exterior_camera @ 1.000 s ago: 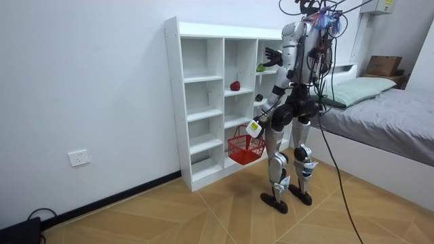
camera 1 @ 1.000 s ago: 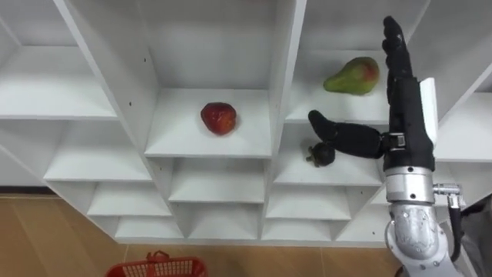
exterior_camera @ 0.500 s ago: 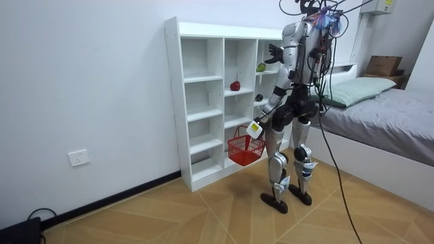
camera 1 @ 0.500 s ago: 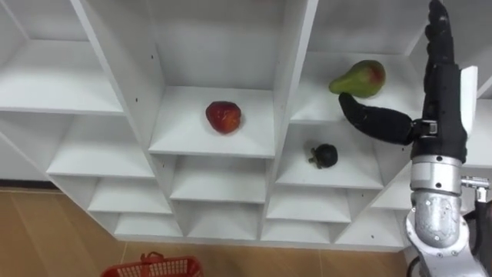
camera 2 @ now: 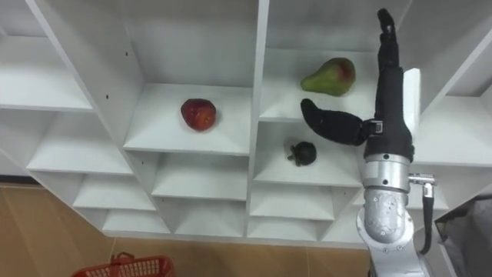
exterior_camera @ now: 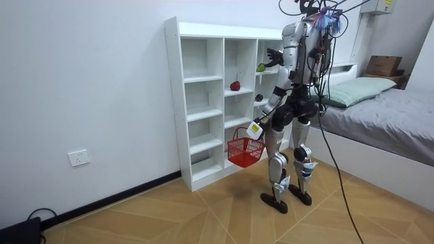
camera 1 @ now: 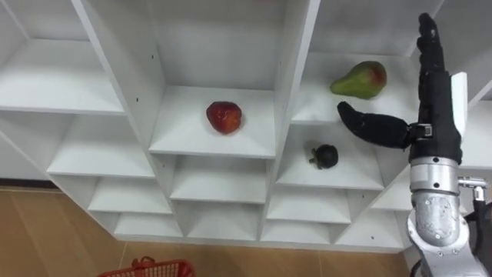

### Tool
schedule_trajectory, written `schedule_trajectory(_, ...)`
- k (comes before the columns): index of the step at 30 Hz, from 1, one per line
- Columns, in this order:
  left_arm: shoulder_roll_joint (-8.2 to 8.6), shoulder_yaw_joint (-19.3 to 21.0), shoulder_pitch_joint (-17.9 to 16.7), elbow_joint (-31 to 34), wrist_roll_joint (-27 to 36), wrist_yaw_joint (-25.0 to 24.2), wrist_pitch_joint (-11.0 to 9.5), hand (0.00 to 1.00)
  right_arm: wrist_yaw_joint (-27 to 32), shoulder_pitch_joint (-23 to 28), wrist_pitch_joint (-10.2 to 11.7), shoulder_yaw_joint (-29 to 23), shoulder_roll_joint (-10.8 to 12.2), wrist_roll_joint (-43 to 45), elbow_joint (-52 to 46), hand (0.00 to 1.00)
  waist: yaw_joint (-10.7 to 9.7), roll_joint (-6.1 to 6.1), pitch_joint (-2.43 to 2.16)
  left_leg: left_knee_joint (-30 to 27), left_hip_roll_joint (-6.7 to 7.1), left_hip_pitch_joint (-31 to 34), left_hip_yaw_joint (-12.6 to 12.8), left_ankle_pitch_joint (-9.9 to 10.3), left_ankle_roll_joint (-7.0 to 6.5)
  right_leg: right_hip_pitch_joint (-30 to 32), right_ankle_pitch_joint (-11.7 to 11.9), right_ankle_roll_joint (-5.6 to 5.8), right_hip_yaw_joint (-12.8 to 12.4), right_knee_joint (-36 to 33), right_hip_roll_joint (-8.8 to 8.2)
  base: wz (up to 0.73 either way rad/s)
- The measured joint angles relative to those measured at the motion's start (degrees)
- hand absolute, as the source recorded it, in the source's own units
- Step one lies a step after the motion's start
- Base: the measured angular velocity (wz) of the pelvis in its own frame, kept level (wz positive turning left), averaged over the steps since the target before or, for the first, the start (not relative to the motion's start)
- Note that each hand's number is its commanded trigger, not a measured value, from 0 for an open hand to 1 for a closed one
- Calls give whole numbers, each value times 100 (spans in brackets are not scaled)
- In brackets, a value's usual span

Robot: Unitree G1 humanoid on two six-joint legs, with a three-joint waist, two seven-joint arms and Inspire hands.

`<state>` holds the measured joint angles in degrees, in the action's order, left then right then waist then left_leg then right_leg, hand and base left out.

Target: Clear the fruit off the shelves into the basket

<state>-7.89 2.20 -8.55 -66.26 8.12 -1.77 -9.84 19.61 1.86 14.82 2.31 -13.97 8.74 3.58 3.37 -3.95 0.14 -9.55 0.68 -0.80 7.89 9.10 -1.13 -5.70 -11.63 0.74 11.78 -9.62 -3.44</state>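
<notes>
Pear first, it seems: right hand open and empty at that shelf's front edge; left hand grips the red basket low to receive it.

The light is bright and even — soft on the white closet. Pale grey shadows lie deep in its compartments; in the eye views its uprights splay outward toward the edges.

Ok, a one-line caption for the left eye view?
Open right hand upright at the white shelf unit near the pear; red apple and dark fruit sit in other compartments.
</notes>
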Motion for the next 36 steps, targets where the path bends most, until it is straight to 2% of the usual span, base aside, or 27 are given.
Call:
schedule_trajectory(7,-13,104,-17,8,-158,-18,11,100,-423,-210,-165,-8,-6,-126,554,0,5,-7,2,-13,11,6,-12,-14,-12,-29,0,0,-9,0,-11,0)
schedule_trajectory(14,-44,96,-3,20,-146,-45,123,100,-441,-621,-246,-35,-127,-207,1016,0,6,-19,14,-13,20,20,-64,-42,-10,-46,0,0,8,-2,-9,3)
schedule_trajectory(19,-74,92,17,21,-142,-44,231,100,-442,-638,-251,-35,-224,-279,1205,0,5,-37,25,-14,24,21,-91,-47,-10,-53,0,0,51,-3,-13,2)
schedule_trajectory(25,-92,95,28,20,-149,-46,232,100,-448,-693,-306,-35,-274,-396,1275,0,10,-69,51,-14,22,24,-91,-50,-10,-12,0,0,48,-5,-14,0)
schedule_trajectory(36,-105,105,24,20,-151,-127,233,100,-548,-758,-299,-35,-379,-470,1260,0,9,-46,34,-12,19,60,-93,-59,-6,23,0,0,99,-6,-14,0)
